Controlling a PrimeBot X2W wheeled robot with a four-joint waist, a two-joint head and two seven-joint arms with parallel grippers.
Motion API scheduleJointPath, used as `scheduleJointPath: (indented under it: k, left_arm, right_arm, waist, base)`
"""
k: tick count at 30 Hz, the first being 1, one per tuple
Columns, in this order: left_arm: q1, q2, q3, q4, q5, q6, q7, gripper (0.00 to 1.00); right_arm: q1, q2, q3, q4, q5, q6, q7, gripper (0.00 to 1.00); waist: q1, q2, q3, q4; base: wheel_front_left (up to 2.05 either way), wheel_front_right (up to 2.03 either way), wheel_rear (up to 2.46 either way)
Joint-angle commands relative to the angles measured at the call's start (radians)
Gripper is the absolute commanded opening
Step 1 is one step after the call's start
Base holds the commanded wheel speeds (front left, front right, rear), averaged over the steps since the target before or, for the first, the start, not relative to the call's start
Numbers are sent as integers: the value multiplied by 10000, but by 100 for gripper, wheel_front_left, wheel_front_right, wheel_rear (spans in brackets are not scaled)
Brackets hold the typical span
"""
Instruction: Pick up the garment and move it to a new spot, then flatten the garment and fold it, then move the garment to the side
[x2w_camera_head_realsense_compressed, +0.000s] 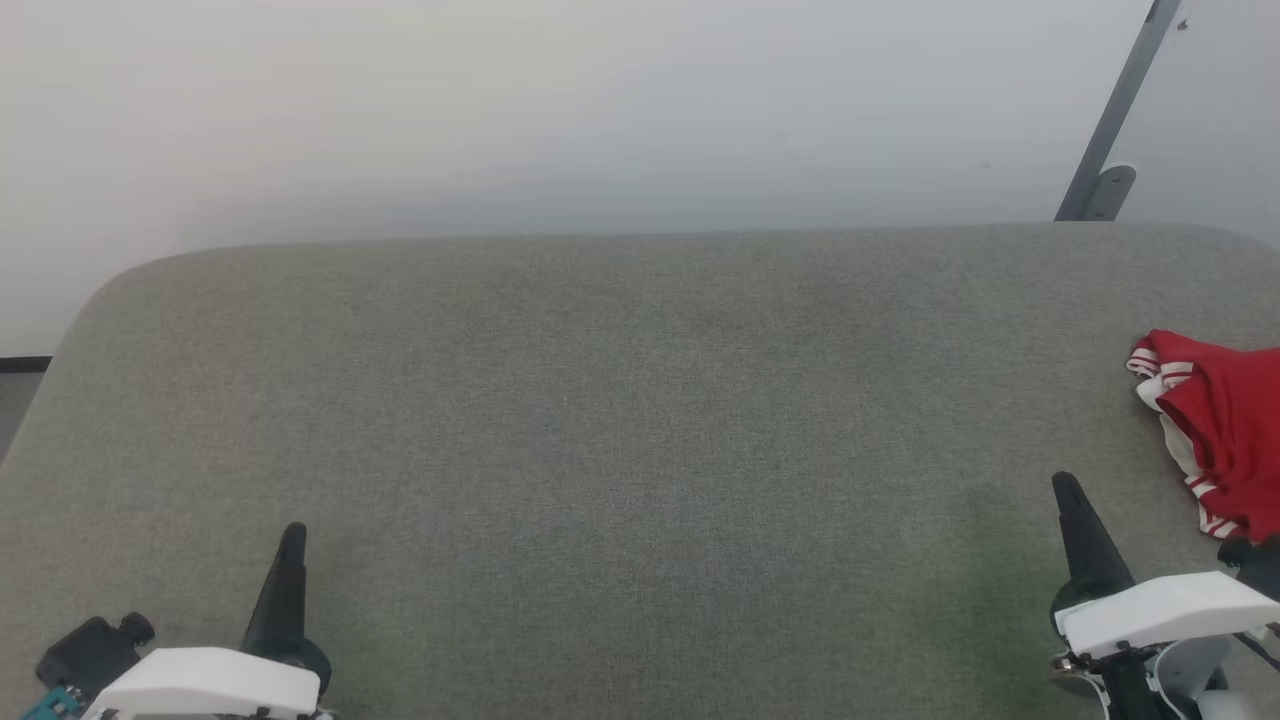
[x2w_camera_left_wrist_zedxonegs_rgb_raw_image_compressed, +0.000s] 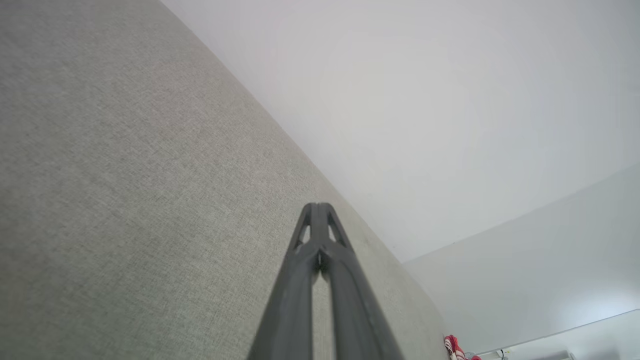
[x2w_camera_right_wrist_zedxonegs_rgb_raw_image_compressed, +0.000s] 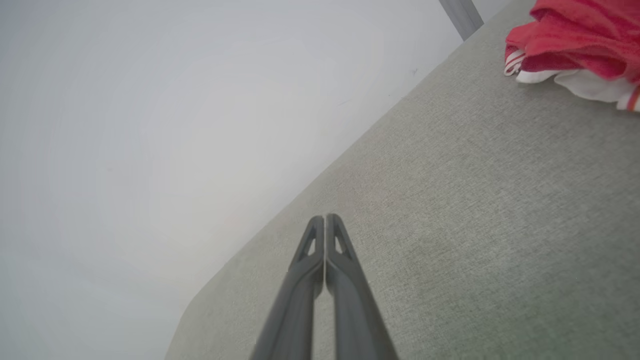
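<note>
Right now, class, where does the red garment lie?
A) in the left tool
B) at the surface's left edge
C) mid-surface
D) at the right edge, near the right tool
D: the garment lies bunched at the right edge of the grey surface, near the shut right tool.

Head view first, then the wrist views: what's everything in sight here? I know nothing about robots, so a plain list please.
garment: one, bright red with white-and-red striped bands, crumpled at the surface's right edge
padded surface: one, grey-green fabric, across the middle
wall: one, pale grey, behind the surface
metal strut: one, grey, slanted against the wall, upper right
left claw: one, dark fingers, shut, lower left
right claw: one, dark fingers, shut, lower right, apart from the garment
</note>
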Motion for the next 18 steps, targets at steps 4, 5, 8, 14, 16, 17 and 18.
scheduleJointPath:
  k: [4, 5, 8, 14, 16, 17, 18]
  left_arm:
    - [-356, -26, 96, -58, -578, -63, 170, 0]
    - [-372, -47, 100, -51, -673, -63, 196, 0]
    - [-415, -87, 111, -39, -859, -66, 262, 0]
    - [-524, -204, 141, -4, -1349, -77, 433, 0]
    - [-540, -239, 150, 6, -1523, -81, 488, 0]
    - [-553, -254, 156, 13, -1574, -81, 513, 0]
    - [-572, -267, 161, 19, -1649, -83, 540, 0]
  right_arm:
    - [-246, 49, -84, -197, 633, -6, 146, 0]
    - [-244, 65, -93, -203, 741, -6, 177, 0]
    - [-248, 100, -113, -217, 951, -6, 233, 0]
    - [-265, 194, -172, -258, 1562, -7, 394, 0]
    - [-271, 223, -194, -272, 1755, -7, 449, 0]
    - [-274, 237, -203, -277, 1849, -7, 472, 0]
    - [-277, 252, -212, -282, 1944, -7, 503, 0]
  waist:
    - [0, 0, 5, 15]
    - [0, 0, 6, 18]
    - [0, 0, 8, 25]
    - [0, 0, 14, 44]
    - [0, 0, 16, 51]
    - [0, 0, 17, 54]
    - [0, 0, 18, 57]
  base:
    - [0, 0, 0]
    - [0, 0, 0]
    - [0, 0, 0]
    - [0, 0, 0]
    - [0, 0, 0]
    - [0, 0, 0]
    - [0, 0, 0]
